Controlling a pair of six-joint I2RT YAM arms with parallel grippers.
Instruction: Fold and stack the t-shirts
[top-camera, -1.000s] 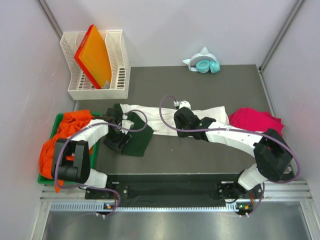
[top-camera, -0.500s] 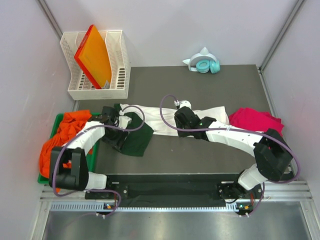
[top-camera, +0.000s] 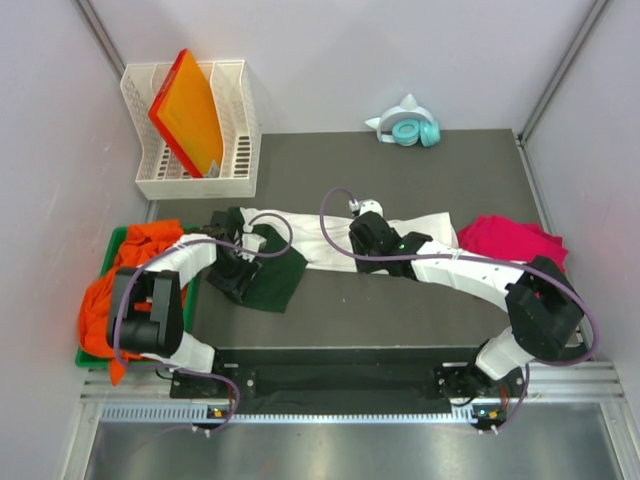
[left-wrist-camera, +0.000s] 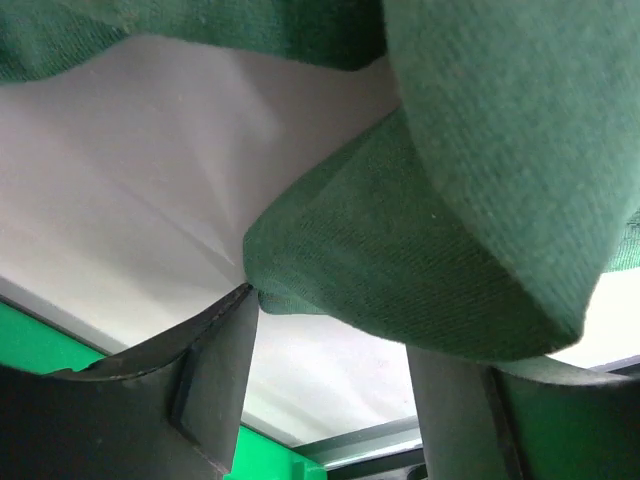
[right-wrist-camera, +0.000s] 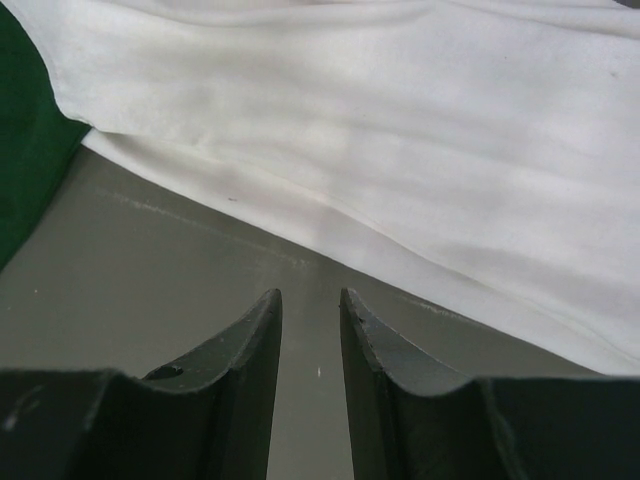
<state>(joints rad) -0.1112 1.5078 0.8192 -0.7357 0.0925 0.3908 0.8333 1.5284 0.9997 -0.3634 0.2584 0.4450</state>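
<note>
A dark green t-shirt (top-camera: 272, 278) lies crumpled at the left of the grey table (top-camera: 400, 310), overlapping the left end of a white t-shirt (top-camera: 310, 232) spread across the middle. My left gripper (top-camera: 238, 272) sits in the green cloth. In the left wrist view a green fold (left-wrist-camera: 420, 260) drapes over its spread fingertips, and the left gripper (left-wrist-camera: 335, 345) is open. My right gripper (top-camera: 362, 240) hovers at the white shirt's near edge (right-wrist-camera: 420, 150). The right gripper (right-wrist-camera: 310, 295) stands open by a narrow gap with nothing in it. A pink shirt (top-camera: 512, 240) lies at the right.
Orange shirts (top-camera: 125, 275) spill from a green bin (top-camera: 112, 250) off the table's left edge. A white file rack (top-camera: 240, 120) holding an orange folder (top-camera: 188, 112) stands at the back left. Teal headphones (top-camera: 412, 130) rest at the back.
My left gripper has shifted slightly within the green shirt. The right arm has stayed where it was.
</note>
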